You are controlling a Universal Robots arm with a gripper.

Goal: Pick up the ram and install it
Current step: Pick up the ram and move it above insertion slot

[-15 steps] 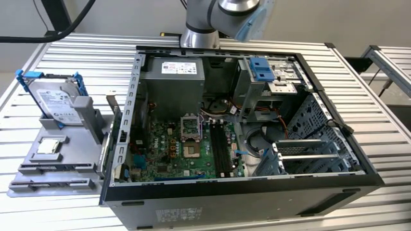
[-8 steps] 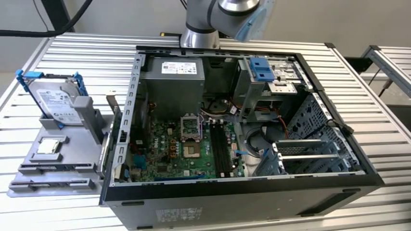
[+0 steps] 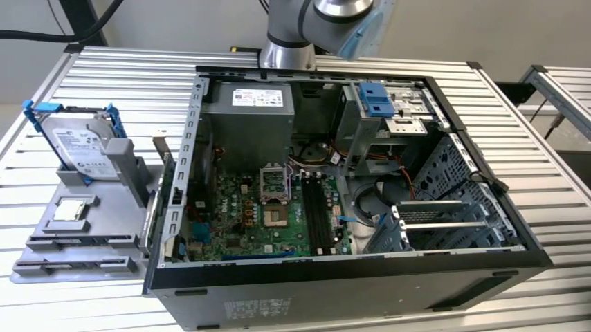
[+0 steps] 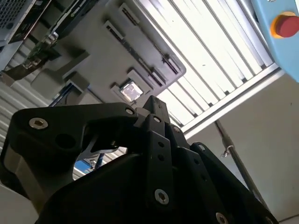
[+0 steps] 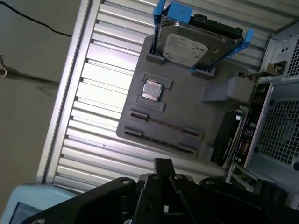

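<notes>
Slatted aluminium table (image 5: 93, 93) spreads beneath the black gripper (image 5: 162, 162), its opening impossible to judge, poised off the grey tray's (image 5: 187, 112) outer edge. Beyond, the ram (image 5: 163, 125) stands edge-on in the tray's slots, beside the open computer case (image 3: 351, 263).

Ext view: open PC case (image 3: 323, 304) at centre, on slatted alu table (image 3: 120, 76). Inside: mobo (image 3: 268, 221) at 7 o'clock, PSU (image 3: 249, 121) at 11, blue-latched drive cage (image 3: 378, 100) at 1. Grey fixture tray (image 3: 55, 256) at case's 9 o'clock. HDD in blue frame (image 3: 83, 145) on edge at tray's 12. Sq silver chip (image 3: 74, 209) near tray centre.
</notes>
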